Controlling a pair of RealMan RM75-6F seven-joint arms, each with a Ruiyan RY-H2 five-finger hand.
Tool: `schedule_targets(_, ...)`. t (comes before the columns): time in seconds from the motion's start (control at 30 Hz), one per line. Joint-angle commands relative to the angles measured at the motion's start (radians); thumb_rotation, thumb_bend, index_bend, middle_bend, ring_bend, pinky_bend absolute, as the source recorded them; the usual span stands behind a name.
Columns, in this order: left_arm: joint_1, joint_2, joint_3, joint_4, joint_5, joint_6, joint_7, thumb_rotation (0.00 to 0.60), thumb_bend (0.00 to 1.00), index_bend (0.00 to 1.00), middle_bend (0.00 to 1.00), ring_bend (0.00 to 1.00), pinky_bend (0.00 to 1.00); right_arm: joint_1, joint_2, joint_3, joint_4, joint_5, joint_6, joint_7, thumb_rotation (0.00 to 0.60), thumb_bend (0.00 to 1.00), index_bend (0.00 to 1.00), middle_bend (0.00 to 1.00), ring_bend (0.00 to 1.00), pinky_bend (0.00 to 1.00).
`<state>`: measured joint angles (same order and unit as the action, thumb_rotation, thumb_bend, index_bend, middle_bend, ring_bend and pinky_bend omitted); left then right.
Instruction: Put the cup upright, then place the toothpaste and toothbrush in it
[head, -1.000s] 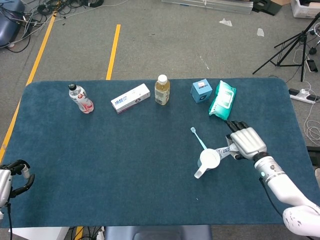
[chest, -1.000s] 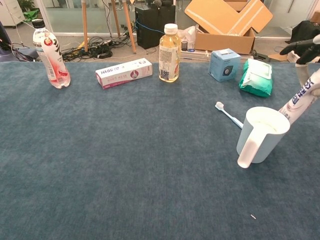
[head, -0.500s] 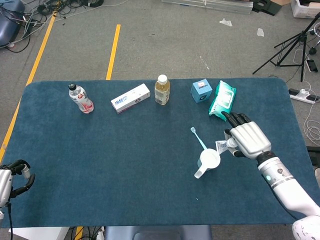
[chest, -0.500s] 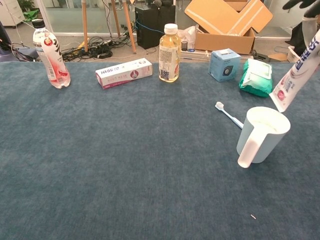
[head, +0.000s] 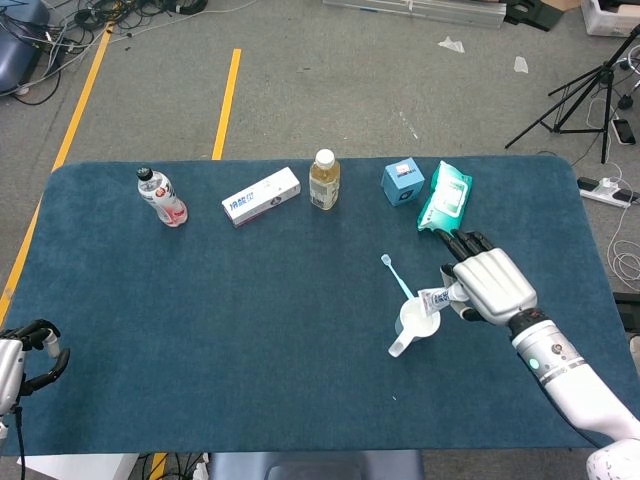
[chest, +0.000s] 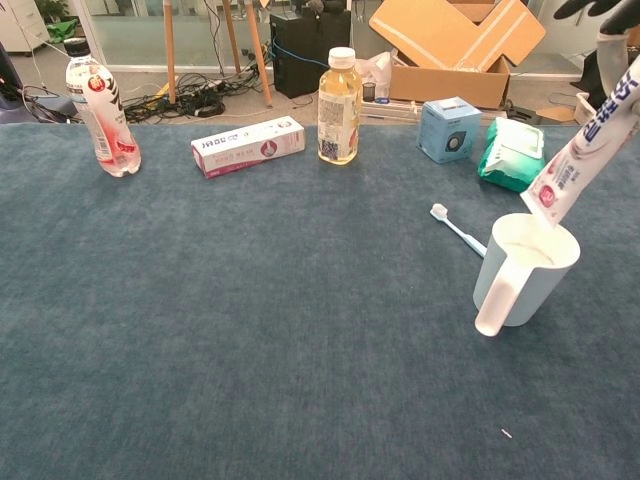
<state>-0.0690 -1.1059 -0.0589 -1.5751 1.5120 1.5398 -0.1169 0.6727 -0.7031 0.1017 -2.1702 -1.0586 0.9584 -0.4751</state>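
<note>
**If that tube clips the rim, the cup's going over**

While the toothpaste (head: 434, 298) hangs over the cup (head: 418, 320) in the head view, the risk I see is the tip catching the rim instead of dropping inside. The cup looks light and stands free on the table (head: 250, 330), so a sideways nudge could tip it back over. The right robot hand (head: 487, 285) is clamped around the tube's far end, fingers stretched out past it. The toothbrush (head: 396, 275) lies on the cloth right beside the cup, maybe touching it, so a knocked cup could shove it too. The left robot hand (head: 28, 352) sits at the table's near left corner with fingers curled in, holding nothing

From the chest view the tube (chest: 583, 150) slants down with its lower end just above the cup's (chest: 522, 268) mouth, near the back rim, not clearly inside. Letting go now might leave it leaning out. Only dark fingertips (chest: 592, 8) show at the top corner, so the grip itself is cut off. The brush (chest: 455, 229) is still to go
</note>
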Motion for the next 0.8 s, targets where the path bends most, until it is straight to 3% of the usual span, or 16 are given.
schedule_targets(0.03, 0.000, 0.000, 0.000, 0.000, 0.000, 0.000, 0.000, 0.600, 0.36, 0.57, 0.47, 0.54, 0.52, -0.003, -0.005, -0.006, 0.006, 0.002, -0.008, 0.000, 0.600, 0.30, 0.62, 0.00, 0.00, 0.12)
schedule_targets(0.5, 0.001, 0.000, 0.001, -0.001, 0.002, 0.002, 0.002, 0.600, 0.36, 0.57, 0.47, 0.54, 0.52, -0.016, -0.023, -0.027, 0.026, -0.018, -0.043, 0.017, 0.600, 0.30, 0.62, 0.00, 0.00, 0.12)
schedule_targets(0.8, 0.002, 0.002, 0.000, -0.002, 0.001, 0.003, -0.004, 0.600, 0.36, 0.57, 0.47, 0.54, 0.52, 0.008, -0.088, -0.039, 0.080, 0.015, -0.080, -0.008, 0.600, 0.30, 0.62, 0.00, 0.00, 0.12)
